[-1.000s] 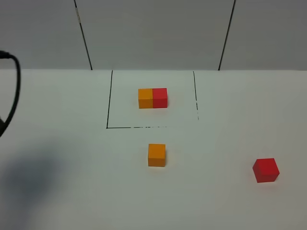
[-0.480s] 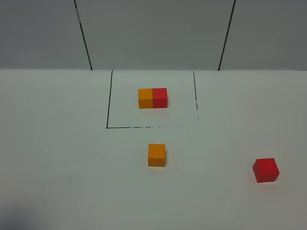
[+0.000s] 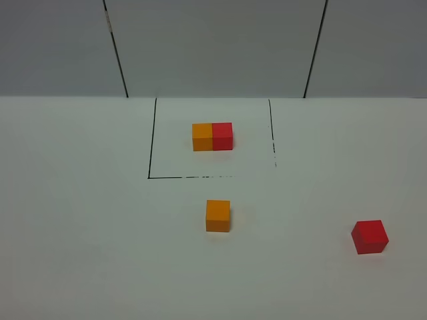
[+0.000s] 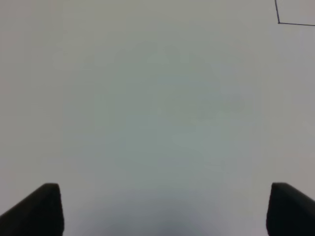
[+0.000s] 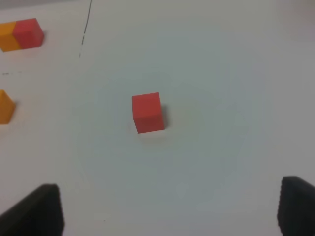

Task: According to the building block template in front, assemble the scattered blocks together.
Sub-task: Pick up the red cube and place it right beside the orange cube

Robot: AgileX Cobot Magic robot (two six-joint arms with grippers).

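Note:
The template [image 3: 213, 136], a joined orange and red bar, lies inside a black-lined square [image 3: 149, 177] at the back of the table. The loose orange cube [image 3: 217, 216] sits just in front of that square. The loose red cube [image 3: 369, 237] sits at the front right. Neither gripper shows in the high view. In the right wrist view the red cube [image 5: 147, 112] lies well ahead of my open right gripper [image 5: 170, 211]; the orange cube [image 5: 5, 106] and template [image 5: 20, 35] show at the edge. My left gripper [image 4: 165, 209] is open over bare table.
The white table [image 3: 80, 200] meets a grey panelled wall [image 3: 213, 47] at the back. A corner of the black-lined square [image 4: 278, 22] shows in the left wrist view.
A dark cable and the shadow at the left edge of the high view have gone out of the picture. The cubes have not moved.

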